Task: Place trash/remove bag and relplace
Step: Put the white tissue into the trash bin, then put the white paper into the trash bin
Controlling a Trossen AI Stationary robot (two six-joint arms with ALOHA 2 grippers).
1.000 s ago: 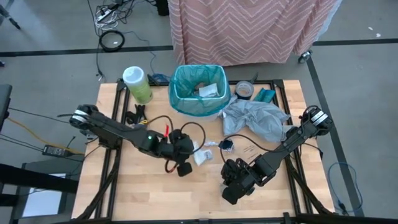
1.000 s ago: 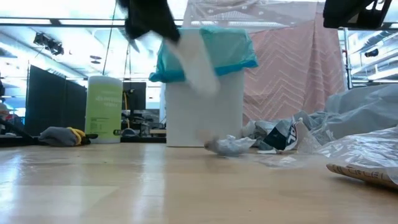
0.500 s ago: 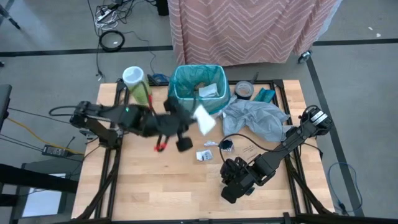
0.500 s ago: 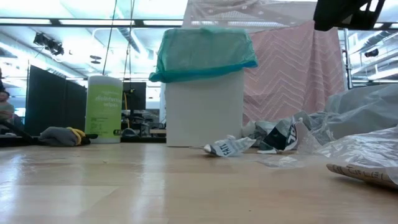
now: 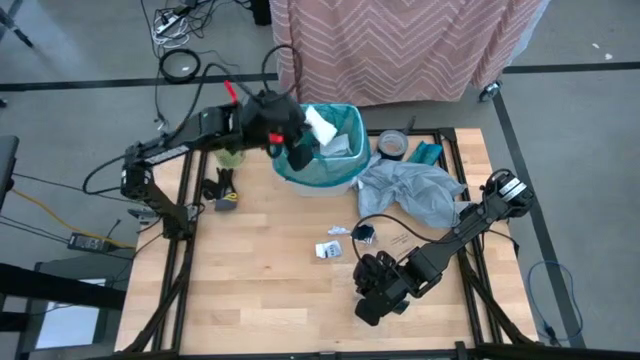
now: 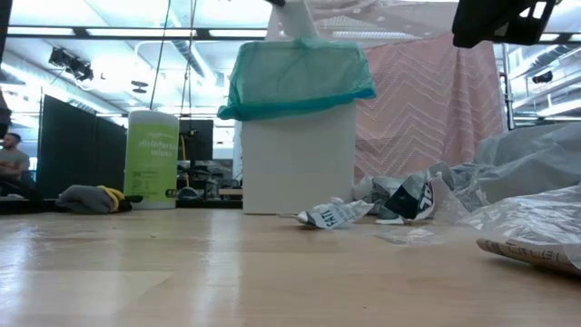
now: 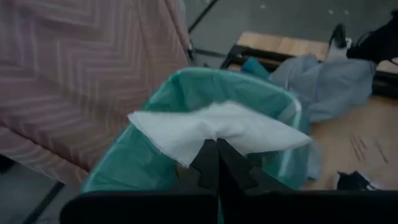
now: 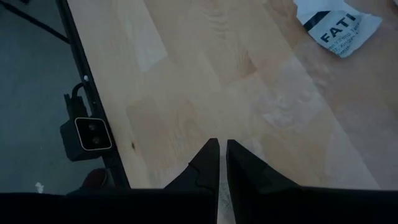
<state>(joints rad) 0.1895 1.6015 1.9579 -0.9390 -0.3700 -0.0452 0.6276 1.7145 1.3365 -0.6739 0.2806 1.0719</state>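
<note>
My left gripper is shut on a white paper wrapper, a piece of the trash, and holds it over the white bin lined with the teal bag. In the low view the wrapper shows above the bag's rim. More trash lies inside the bin and on the table: a printed white wrapper and a dark blue scrap. My right gripper hovers shut over the table's near part with nothing in it. My left gripper pinches the white wrapper at the middle of its near edge between its two fingers. The fingers slant down toward the bin from its left side. The wrapper is lifted clear and spreads out sideways beyond the fingertips, above the bag's opening.
A crumpled pale grey plastic bag lies right of the bin. A tape roll sits at the far edge, a green canister left of the bin, and a black and yellow tool at the left. Bare wood stretches across the near half.
My left gripper has risen from the table's middle and swung toward the far edge, carrying the white wrapper up to above the bin. It has stayed shut. The printed wrapper has stayed on the table.
</note>
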